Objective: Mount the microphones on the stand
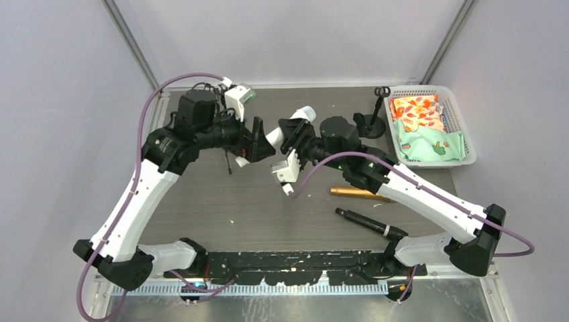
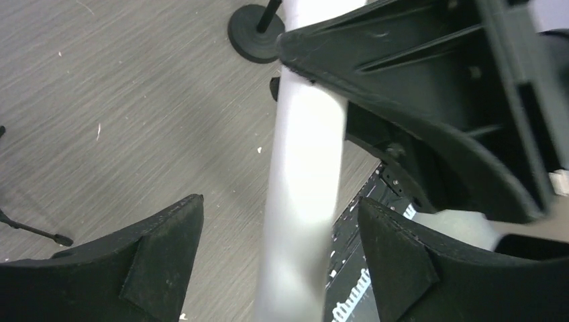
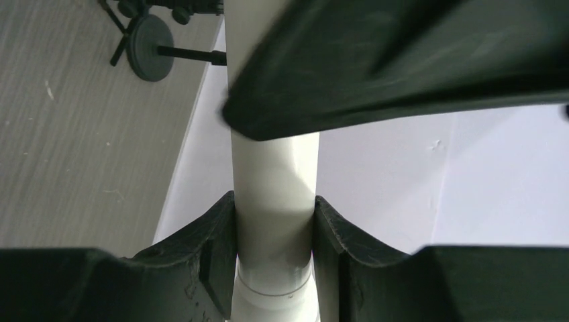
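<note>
The white microphone (image 1: pixel 276 136) is held in the air over the middle of the surface (image 1: pixel 201 201), between the two arms. It is clamped by the right tool (image 3: pixel 275 204), whose fingers (image 3: pixel 221 241) are pressed against both sides of the barrel. The left tool (image 2: pixel 280 204) is spread apart around the same barrel (a gap is seen on either side, so it is not touched). The gold microphone (image 1: pixel 359 193) and the black microphone (image 1: pixel 366 221) are laid flat on the surface by the right arm, near each other but apart. A stand (image 1: pixel 373 119) with a round base is set upright at the far side, just beside a white basket (image 1: pixel 421 89) filled with colourful packets (image 1: pixel 423 114).
</note>
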Robot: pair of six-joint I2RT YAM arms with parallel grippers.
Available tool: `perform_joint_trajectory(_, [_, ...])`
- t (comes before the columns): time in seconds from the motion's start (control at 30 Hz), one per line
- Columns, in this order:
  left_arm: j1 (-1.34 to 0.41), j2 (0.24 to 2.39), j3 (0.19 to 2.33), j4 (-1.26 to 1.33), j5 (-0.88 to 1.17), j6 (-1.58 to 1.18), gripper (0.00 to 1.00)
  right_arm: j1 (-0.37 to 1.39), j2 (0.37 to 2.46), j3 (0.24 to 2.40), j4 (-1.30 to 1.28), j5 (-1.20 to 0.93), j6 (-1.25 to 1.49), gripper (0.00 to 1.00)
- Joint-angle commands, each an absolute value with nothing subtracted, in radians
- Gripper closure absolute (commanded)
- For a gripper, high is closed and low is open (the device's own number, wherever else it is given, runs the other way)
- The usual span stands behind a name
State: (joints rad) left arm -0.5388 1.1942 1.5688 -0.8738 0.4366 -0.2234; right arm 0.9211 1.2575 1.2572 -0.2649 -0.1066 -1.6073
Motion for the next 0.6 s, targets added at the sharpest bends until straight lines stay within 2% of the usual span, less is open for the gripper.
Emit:
perform_joint_trajectory(0.0, [-0.556, 1.209, 1.557, -0.852, 0.420, -0.197, 0.17, 0.931, 1.263, 1.334, -0.194, -0.146, -1.646, 0.99])
perform_joint_trajectory(0.17, [-0.565, 1.219, 1.550, -0.850, 0.420, -0.193, 0.34, 0.933, 1.271, 1.351, -0.209, -0.156, -1.657, 0.98])
perform_joint_trajectory(0.3, [-0.568, 1.221, 1.548, -0.842, 0.423, -0.195, 0.61, 0.933, 1.274, 1.352, -0.212, -0.154, -1.657, 0.91])
perform_joint_trajectory(0.4, [-0.568, 1.217, 1.536, -0.824, 0.415, -0.200, 0.87, 0.932, 1.268, 1.340, -0.196, -0.158, -1.631, 0.74])
perform_joint_trajectory(0.43, [-0.567, 1.214, 1.532, -0.818, 0.409, -0.203, 0.95, 0.933, 1.264, 1.331, -0.177, -0.162, -1.608, 0.65])
perform_joint_trajectory(0.47, [-0.568, 1.214, 1.528, -0.812, 0.402, -0.207, 0.99, 0.933, 1.257, 1.323, -0.159, -0.167, -1.579, 0.57])
perform_joint_trajectory(0.57, [-0.567, 1.201, 1.509, -0.783, 0.355, -0.220, 0.99, 0.931, 1.229, 1.285, -0.077, -0.169, -1.450, 0.28])
